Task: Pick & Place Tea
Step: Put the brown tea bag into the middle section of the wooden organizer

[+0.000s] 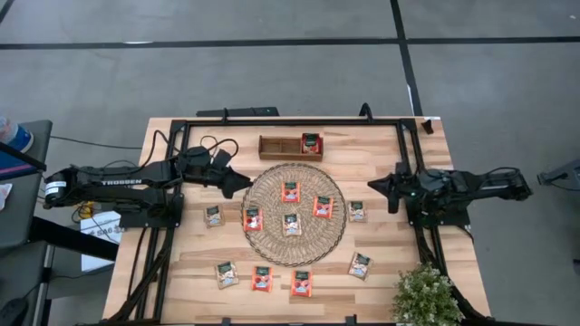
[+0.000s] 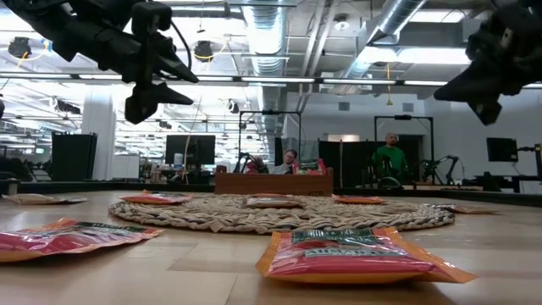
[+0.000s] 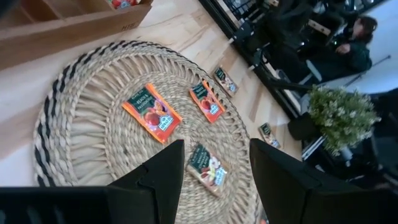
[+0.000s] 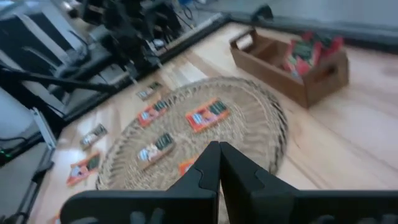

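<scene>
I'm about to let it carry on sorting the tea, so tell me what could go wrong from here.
1. The left claw hovers open at the woven mat's edge; the sachets on it lie flat, so the fingers may snag the weave or slide off rather than pinch one.
2. Sachets on the mat sit close together, so a grab might nudge a neighbour.
3. The wooden tray has narrow compartments; a released sachet could land on a divider.
</scene>
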You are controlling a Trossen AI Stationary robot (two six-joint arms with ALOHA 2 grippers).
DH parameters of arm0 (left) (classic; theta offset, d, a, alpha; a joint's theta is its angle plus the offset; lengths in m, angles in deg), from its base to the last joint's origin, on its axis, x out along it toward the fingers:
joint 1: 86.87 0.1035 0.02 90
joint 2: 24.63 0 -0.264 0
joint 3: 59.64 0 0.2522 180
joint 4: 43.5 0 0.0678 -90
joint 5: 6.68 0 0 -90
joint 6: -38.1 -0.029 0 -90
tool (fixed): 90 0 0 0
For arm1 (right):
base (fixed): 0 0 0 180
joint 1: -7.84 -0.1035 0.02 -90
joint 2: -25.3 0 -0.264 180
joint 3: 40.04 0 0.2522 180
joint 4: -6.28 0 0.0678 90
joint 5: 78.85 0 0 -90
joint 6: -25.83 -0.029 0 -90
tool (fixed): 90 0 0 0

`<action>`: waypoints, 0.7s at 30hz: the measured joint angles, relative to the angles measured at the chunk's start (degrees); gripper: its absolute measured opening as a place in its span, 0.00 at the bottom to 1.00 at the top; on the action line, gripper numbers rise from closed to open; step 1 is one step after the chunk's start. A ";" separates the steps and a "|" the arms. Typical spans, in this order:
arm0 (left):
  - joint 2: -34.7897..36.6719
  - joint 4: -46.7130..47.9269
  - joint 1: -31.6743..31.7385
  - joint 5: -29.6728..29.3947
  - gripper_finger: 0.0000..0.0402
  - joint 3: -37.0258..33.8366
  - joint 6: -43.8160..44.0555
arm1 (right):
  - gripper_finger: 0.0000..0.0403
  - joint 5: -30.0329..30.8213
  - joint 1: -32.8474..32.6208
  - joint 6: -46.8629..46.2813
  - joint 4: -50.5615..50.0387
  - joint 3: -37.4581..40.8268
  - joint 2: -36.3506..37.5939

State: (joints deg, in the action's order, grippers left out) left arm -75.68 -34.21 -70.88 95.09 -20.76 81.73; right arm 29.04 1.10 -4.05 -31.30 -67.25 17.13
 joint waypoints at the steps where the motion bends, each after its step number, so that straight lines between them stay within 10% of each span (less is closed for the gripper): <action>1: 0.00 0.00 0.00 0.02 0.43 0.00 0.87 | 0.00 -0.07 0.00 1.18 1.85 0.62 0.00; 12: -0.02 0.51 -0.77 2.92 0.43 3.44 1.24 | 0.00 -0.04 0.00 4.45 13.62 4.25 0.04; 21: -4.08 57.89 -7.67 -9.79 0.43 27.81 -7.01 | 0.00 -0.03 0.00 2.96 13.62 4.25 0.04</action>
State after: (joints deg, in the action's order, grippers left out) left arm -79.76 23.68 -78.56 85.31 7.05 74.72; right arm 29.01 1.10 -1.09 -17.67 -62.99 17.18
